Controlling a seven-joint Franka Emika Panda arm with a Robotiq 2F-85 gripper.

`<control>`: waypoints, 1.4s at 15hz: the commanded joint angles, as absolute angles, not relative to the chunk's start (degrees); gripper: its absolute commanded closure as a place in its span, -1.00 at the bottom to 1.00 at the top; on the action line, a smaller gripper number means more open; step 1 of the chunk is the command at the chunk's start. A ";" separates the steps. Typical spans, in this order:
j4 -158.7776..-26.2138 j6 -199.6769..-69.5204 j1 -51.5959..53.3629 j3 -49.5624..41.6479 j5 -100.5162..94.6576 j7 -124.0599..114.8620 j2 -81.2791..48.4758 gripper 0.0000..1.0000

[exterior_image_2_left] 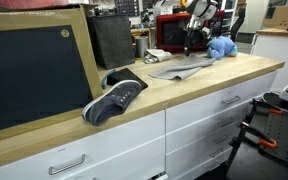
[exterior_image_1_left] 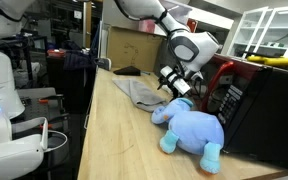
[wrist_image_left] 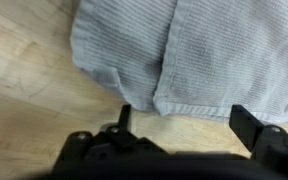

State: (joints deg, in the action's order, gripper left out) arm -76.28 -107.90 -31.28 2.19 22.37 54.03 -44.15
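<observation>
My gripper [wrist_image_left: 184,118] is open and empty, its two black fingers hanging over bare wood just past the hem of a grey ribbed cloth [wrist_image_left: 184,50]. In both exterior views the gripper [exterior_image_1_left: 174,82] [exterior_image_2_left: 191,38] hovers over the far end of the wooden countertop, above the crumpled grey cloth [exterior_image_1_left: 144,92] [exterior_image_2_left: 181,68]. A blue plush elephant [exterior_image_1_left: 191,128] [exterior_image_2_left: 221,46] lies on the counter right beside the cloth, close to the gripper.
A red and black microwave [exterior_image_1_left: 254,100] [exterior_image_2_left: 170,33] stands behind the plush toy. A dark sneaker [exterior_image_2_left: 115,99] lies near the counter's other end, next to a brown box with a dark front. The wooden countertop [exterior_image_1_left: 114,140] has drawers below [exterior_image_2_left: 214,115].
</observation>
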 commanded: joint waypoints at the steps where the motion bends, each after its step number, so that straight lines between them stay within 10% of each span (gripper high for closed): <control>1: -79.62 -107.55 -31.25 1.90 23.34 56.80 -41.36 -1.00; 11: -84.98 -108.35 -30.90 1.77 23.95 60.63 -38.34 -1.00; 14: -86.39 -108.63 -30.91 1.73 24.49 62.87 -37.77 -0.31; 18: -87.25 -108.83 -30.92 1.62 25.71 65.38 -37.68 -0.44; 21: -86.26 -108.92 -31.52 1.51 26.88 67.45 -38.12 -0.89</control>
State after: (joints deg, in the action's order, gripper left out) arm -84.32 -107.96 -31.21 2.03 24.71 64.04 -40.13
